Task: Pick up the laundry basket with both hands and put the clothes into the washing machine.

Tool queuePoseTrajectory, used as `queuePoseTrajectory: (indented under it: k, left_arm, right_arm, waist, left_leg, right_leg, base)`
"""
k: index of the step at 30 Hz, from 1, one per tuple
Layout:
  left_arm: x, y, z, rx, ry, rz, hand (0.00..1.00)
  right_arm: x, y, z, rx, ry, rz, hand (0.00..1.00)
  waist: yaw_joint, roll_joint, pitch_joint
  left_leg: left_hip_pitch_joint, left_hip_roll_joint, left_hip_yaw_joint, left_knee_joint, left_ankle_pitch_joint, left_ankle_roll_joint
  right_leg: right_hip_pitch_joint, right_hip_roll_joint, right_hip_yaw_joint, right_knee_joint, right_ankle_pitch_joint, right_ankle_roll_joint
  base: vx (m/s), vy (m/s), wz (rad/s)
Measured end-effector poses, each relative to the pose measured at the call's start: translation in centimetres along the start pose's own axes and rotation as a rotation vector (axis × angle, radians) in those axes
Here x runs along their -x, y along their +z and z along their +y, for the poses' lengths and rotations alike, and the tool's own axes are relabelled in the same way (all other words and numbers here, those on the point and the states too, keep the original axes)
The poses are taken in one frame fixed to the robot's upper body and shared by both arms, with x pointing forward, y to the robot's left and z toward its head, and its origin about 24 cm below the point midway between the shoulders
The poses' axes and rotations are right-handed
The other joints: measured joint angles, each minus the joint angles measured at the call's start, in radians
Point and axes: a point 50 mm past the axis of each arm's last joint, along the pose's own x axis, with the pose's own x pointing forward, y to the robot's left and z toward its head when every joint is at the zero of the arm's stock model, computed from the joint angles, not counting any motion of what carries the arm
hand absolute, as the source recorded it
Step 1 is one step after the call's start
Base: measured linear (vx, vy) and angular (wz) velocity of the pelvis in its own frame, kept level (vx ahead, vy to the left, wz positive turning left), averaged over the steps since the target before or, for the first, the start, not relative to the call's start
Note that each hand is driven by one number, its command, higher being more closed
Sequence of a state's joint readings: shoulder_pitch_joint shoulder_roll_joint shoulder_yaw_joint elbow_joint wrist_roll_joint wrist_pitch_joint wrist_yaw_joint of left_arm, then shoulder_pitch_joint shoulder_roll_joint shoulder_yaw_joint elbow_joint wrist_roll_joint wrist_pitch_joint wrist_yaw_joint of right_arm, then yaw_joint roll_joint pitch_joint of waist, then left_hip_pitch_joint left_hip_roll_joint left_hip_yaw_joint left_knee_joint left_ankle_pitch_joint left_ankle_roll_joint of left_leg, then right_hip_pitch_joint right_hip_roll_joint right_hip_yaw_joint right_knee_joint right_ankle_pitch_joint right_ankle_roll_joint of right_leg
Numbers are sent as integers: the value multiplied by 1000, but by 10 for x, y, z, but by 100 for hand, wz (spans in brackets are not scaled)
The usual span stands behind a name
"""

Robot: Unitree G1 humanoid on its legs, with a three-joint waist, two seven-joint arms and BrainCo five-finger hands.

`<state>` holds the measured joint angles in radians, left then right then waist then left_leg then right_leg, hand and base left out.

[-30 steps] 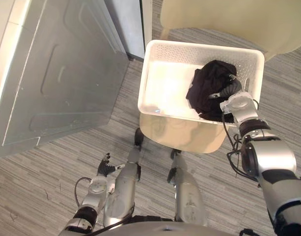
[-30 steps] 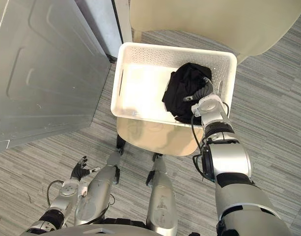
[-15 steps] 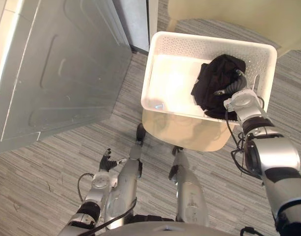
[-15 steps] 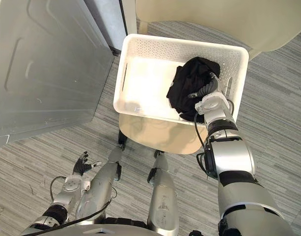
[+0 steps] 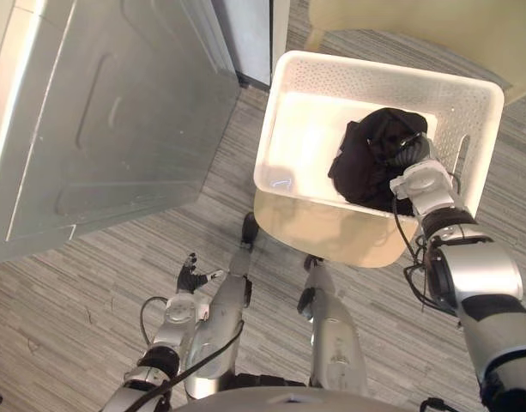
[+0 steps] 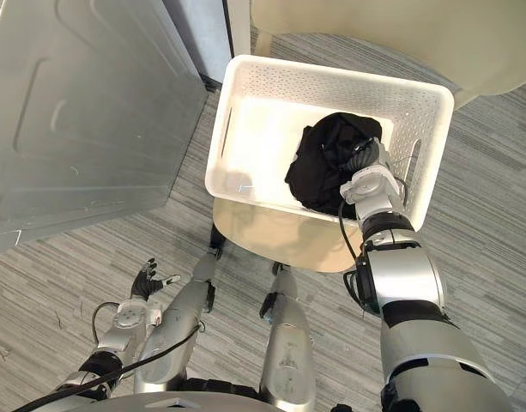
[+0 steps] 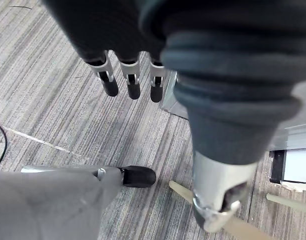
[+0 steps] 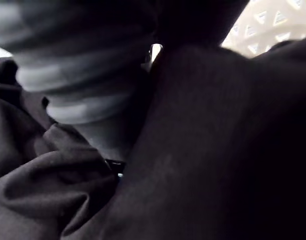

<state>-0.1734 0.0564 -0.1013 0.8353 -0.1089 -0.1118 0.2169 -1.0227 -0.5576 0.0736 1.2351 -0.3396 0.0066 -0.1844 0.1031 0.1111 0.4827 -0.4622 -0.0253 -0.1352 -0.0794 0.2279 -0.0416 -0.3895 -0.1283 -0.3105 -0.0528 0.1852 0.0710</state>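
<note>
One white basket, black clothes in it | right hand sunk in the clothes (grip can't be told) | left hand loosely open, empty, near floor

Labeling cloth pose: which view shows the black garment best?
Right eye view: black garment shows nearly whole, right side of the white basket. Left eye view matches. Right wrist view: close dark folds. Left wrist view faces floor.

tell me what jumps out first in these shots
A white laundry basket sits on a cream seat ahead, black clothes in its right half with the right hand pushed into them. The left hand hangs open low at left, near a big grey metal panel.
</note>
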Motion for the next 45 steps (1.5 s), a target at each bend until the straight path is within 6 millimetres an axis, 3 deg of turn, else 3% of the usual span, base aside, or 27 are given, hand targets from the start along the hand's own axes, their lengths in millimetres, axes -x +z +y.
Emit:
queuePoseTrajectory:
  k: [15,18,22,25,34,39,41,45]
  left_arm:
    - [0,0,1,9,17,-3,0]
    - [0,0,1,9,21,-2,0]
    - [0,0,2,21,38,-1,0]
    - [0,0,4,50,62,6,0]
    - [-1,-7,14,99,111,47,0]
    - [3,-21,25,106,152,111,0]
    - [7,-32,31,111,177,145,0]
    - [17,-54,40,80,194,224,0]
  right_arm:
    - [1,-2,4,-50,4,14,100]
    - [4,-6,10,-228,-18,48,100]
    - [14,-7,31,-728,-70,86,100]
    - [25,-3,43,-968,-101,68,100]
    - [46,2,63,-1213,-67,24,100]
    - [61,-1,77,-1282,4,5,100]
    - [68,-1,82,-1308,28,-7,100]
    - [85,-11,89,-1381,55,-11,100]
  waist:
    - [3,0,0]
    - [3,0,0]
    - [-2,0,0]
    - [-5,0,-1]
    - [-13,-5,-3]
    - [-19,-40,-23]
    - [-25,-69,-50]
    - [-25,-100,-91]
  left_leg:
    - [0,1,-2,0,6,0]
    - [4,1,-1,0,6,0]
    - [12,3,2,0,5,-1]
    - [19,6,4,0,2,-5]
    - [94,13,32,-6,-16,-3]
    - [134,22,57,-6,-27,3]
    - [138,27,60,-6,-29,1]
    - [199,30,64,0,-36,-10]
  right_leg:
    - [1,0,-2,2,0,0]
    - [4,0,-2,3,0,0]
    - [9,1,0,6,0,0]
    - [16,3,2,7,0,0]
    - [78,5,24,14,-1,-2]
    - [115,10,29,12,-6,-6]
    - [119,14,29,12,-8,-7]
    - [182,16,26,11,-27,-3]
  base:
    - [6,3,0]
    - [0,0,0]
    - [0,0,0]
    - [0,0,0]
    - [2,-9,-6]
    - [29,-38,-3]
    - [51,-50,-2]
    - [72,-49,2]
